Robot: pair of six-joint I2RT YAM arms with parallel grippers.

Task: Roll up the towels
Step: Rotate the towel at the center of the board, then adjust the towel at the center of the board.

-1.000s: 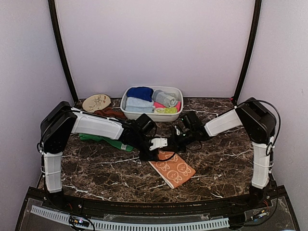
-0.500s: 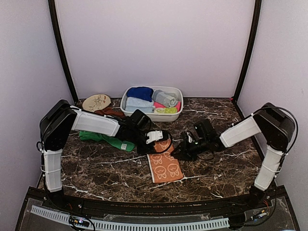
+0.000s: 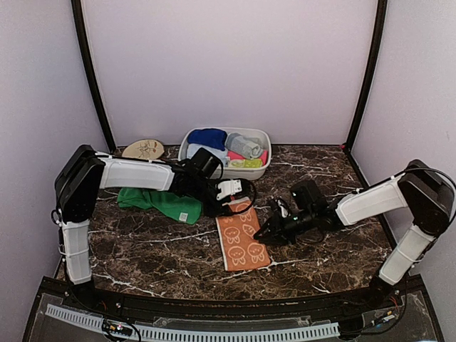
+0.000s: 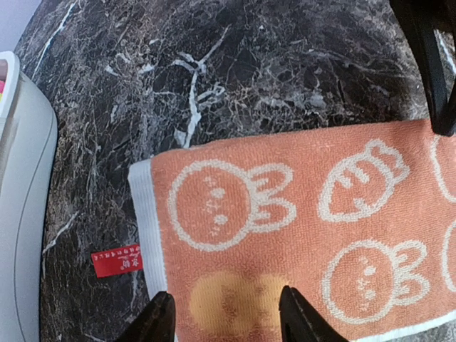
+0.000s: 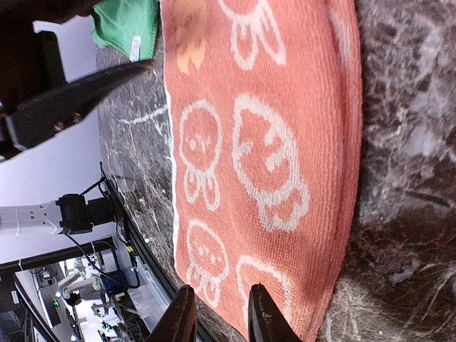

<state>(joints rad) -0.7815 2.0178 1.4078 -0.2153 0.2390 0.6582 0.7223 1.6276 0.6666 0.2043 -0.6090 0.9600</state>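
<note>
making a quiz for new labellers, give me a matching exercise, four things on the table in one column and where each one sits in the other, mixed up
Things:
1. orange towel
2. green towel
3. white basin
4. round wooden disc

Places:
a. back left corner of the table
b. spread flat in the middle
c. back middle, holding rolled cloths
d. bunched on the left side

Pairs: 1-b, 2-d, 3-c, 4-a
</note>
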